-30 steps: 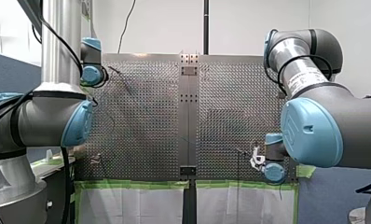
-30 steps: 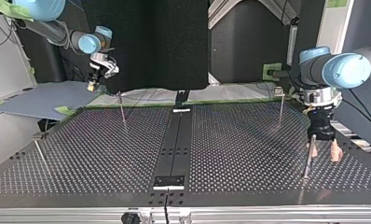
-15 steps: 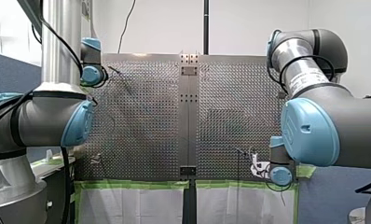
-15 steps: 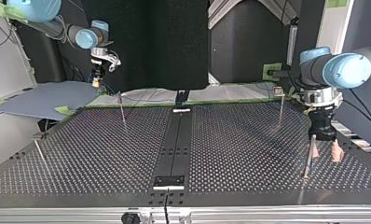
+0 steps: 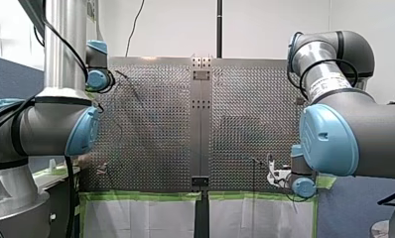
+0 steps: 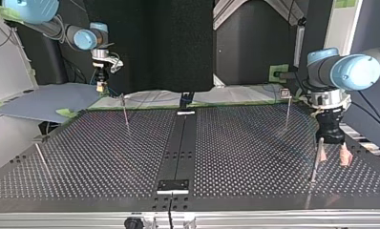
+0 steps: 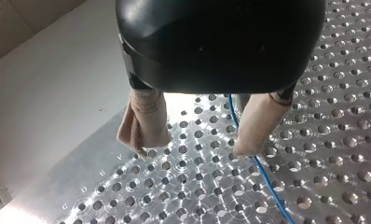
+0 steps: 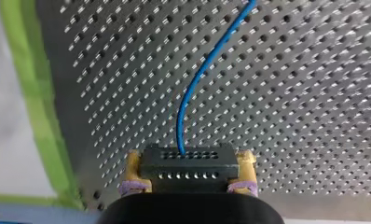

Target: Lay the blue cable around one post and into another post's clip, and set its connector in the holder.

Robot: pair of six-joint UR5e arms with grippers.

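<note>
Two end effectors show on my feeds, well apart from each other. My right end effector (image 8: 189, 157) is clamped on the black connector (image 8: 188, 170). In the right wrist view its yellow pads (image 8: 133, 164) press the connector's two ends. The blue cable (image 8: 193, 91) leaves the connector's middle and curves away ahead of it over the perforated table (image 8: 291, 116). A strip of green tape (image 8: 30, 93) edges the table beside the fingers.

In the top view the right end effector (image 6: 100, 86) hangs at about ten o'clock, raised near the table's far edge. A thin post (image 6: 125, 110) stands near it, toward four o'clock from it. In the front view it (image 5: 272, 172) shows at about five o'clock, low beside my right arm's blue wrist joint.

My left end effector (image 7: 200, 140) is spread wide, with nothing between its beige pads (image 7: 145, 120). In the left wrist view the cable (image 7: 266, 179) lies on the table (image 7: 337, 116) below it. It runs from the gap between the fingers, under one pad, and on past it. I can't tell whether that pad touches it.

In the top view the left end effector (image 6: 333, 155) sits between three and four o'clock, low over the table (image 6: 107, 157). Another post (image 6: 315, 161) stands just beside its pad on the nine o'clock side. A third post (image 6: 287, 110) stands toward ten o'clock from it, well apart.
</note>
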